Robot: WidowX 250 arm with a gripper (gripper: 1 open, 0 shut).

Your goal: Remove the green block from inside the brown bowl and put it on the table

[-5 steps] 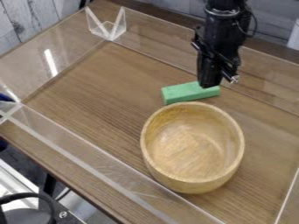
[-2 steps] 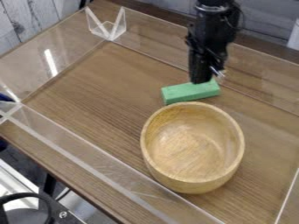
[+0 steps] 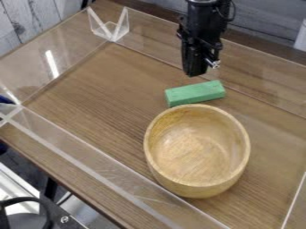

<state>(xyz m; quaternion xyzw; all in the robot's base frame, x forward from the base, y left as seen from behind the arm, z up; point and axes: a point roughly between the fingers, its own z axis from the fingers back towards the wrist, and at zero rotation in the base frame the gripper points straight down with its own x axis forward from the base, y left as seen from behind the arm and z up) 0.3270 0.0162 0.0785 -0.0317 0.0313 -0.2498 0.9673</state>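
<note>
Since the green block (image 3: 195, 93) lies on the table (image 3: 96, 98) just above the brown bowl (image 3: 198, 149), the empty claw (image 3: 198, 68), aperture unclear, could nudge it if it dips.

block (image 3: 195, 93) on table (image 3: 96, 98), behind bowl (image 3: 198, 149)

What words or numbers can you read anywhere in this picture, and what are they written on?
None: no words, numbers, labels or signs can be read in this view.
green block: plain, no writing.
brown bowl: only wood grain.
table: only wood grain.
gripper: dark, no marking that can be made out.
clear acrylic walls: nothing printed on them.
</note>
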